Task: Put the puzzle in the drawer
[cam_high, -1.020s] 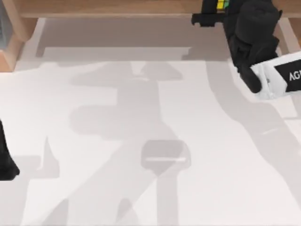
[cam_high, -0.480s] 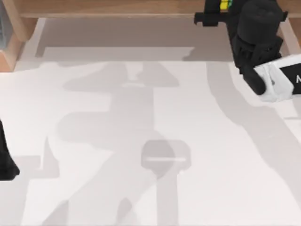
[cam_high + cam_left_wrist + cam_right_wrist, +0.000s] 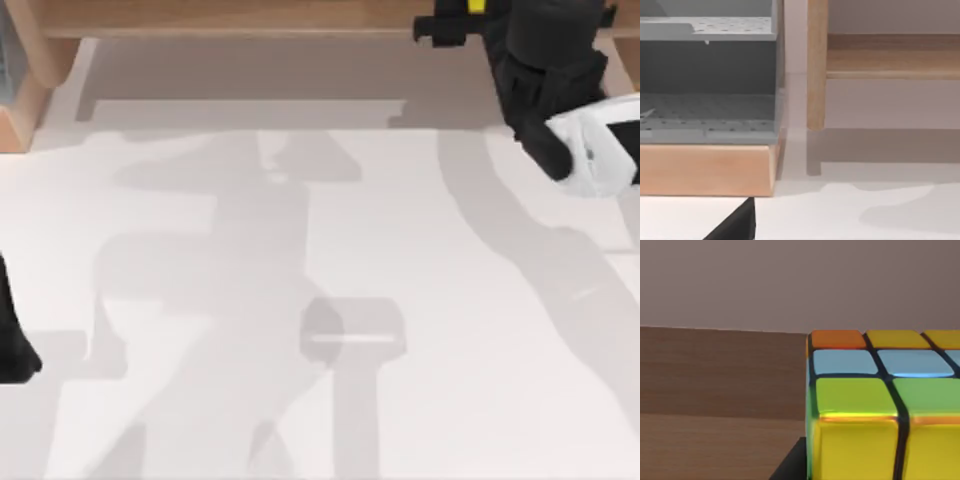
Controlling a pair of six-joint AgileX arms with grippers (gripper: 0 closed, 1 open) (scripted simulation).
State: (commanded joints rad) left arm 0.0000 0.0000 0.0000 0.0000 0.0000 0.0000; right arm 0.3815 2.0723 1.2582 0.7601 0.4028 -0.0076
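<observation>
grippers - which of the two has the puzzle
The right gripper, at the table's far right edge, holds the puzzle. The left arm sits parked at the left edge.

puzzle (image 3: 880,405): glossy, smooth plastic squares
table (image 3: 330,300): matt white
drawer frame (image 3: 705,167): light wood, smooth
drawer tray (image 3: 705,112): grey, perhaps perforated plastic

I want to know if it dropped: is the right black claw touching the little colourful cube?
Yes. Top view shows right gripper holding the colourful cube.

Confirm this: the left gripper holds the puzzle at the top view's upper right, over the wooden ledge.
Wrong arm. The right gripper holds the puzzle there over the wooden ledge, as the top view shows. The left arm sits parked at the left edge.
</observation>
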